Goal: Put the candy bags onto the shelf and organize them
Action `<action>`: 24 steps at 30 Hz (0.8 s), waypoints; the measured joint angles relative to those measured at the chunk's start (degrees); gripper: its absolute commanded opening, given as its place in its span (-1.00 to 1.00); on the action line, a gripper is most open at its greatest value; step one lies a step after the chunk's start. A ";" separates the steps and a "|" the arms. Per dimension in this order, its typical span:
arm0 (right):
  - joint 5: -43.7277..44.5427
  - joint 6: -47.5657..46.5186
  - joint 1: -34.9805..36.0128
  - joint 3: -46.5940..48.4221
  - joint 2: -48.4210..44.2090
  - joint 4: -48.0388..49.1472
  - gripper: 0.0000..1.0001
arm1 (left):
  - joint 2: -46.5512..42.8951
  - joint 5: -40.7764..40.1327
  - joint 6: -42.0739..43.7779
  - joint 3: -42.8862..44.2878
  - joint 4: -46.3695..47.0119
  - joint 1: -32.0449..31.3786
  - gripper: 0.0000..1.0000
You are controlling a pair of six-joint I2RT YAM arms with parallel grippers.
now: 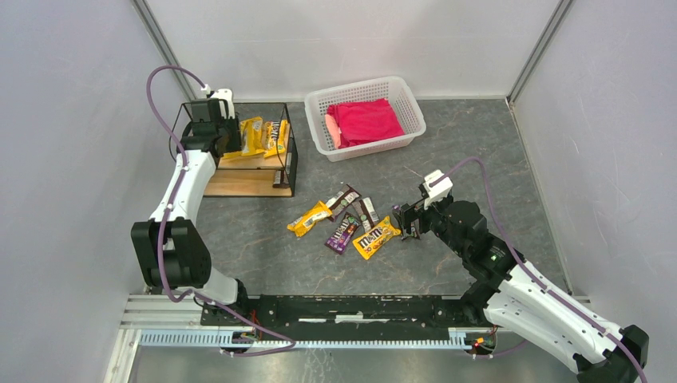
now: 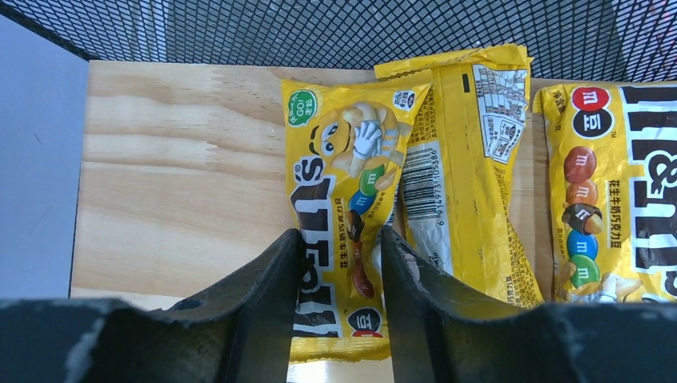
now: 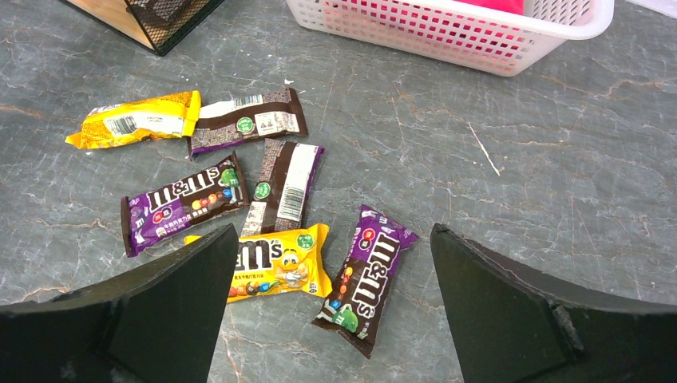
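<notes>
Candy bags (image 1: 342, 233) — three yellow M&M's packets (image 2: 471, 159) lying on a wooden board of the shelf (image 2: 176, 175), left jaws straddling the leftmost packet (image 2: 343, 159), grip not discernible; six loose packets (image 3: 184, 199) on the counter (image 3: 519, 199) below the wide-open right jaws.

Yellow bag (image 2: 351, 159) reads "GO!"; purple bag (image 3: 182, 203) reads "m&m's".
</notes>
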 measured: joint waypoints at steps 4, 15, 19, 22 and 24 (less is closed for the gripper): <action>0.00 0.00 0.00 0.00 0.00 -0.02 0.96 | 0.00 -0.04 0.00 0.00 0.00 0.00 0.29; 0.00 0.00 0.00 0.00 0.81 -0.04 0.96 | -2.49 -5.16 -1.38 2.75 -3.98 0.00 0.83; 0.00 0.02 0.00 0.02 1.29 -0.07 0.96 | -8.31 -6.01 -4.35 5.22 -5.68 0.00 1.00; 0.02 0.04 0.00 0.33 1.62 -0.24 0.96 | -14.25 -3.67 -7.02 5.70 -5.68 0.00 1.00; 0.04 0.11 0.00 0.59 1.64 -0.39 0.96 | -18.49 0.17 -8.63 5.68 -6.03 0.02 1.00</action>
